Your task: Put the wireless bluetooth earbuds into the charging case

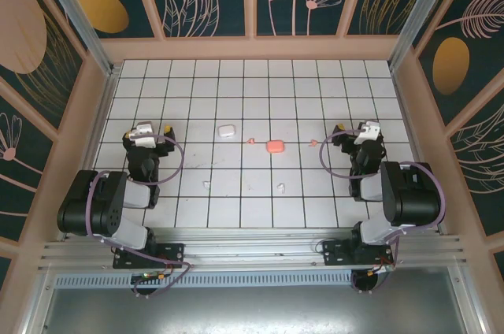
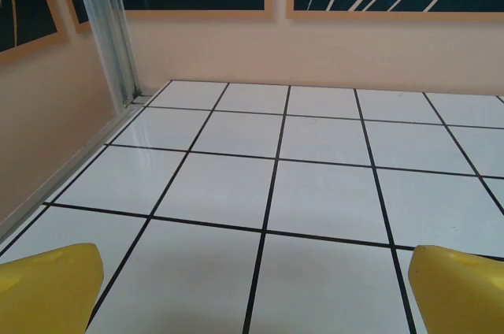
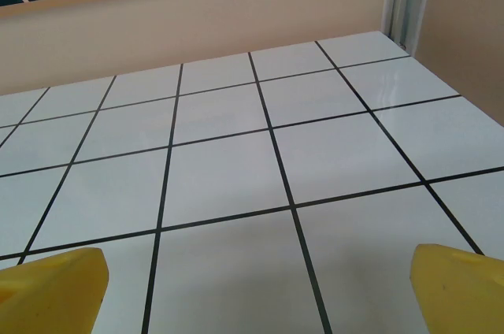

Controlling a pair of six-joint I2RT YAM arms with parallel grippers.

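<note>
Left end effector (image 2: pixel 252 298), right end effector (image 3: pixel 252 295) held wide apart, empty, parked at desk (image 1: pixel 260 82) flanks for free reach; earbuds (image 1: pixel 280 187) scattered between, none inserted in charging case (image 1: pixel 274 146).

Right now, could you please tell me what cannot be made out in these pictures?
- White case and pink case, top view: too small to tell whether they are open or shut.
- White earbuds and pink earbuds, top view: mere specks, so which way each lies is unreadable.
- Left gripper and right gripper, wrist views: mostly cut off by the bottom edge.
</note>
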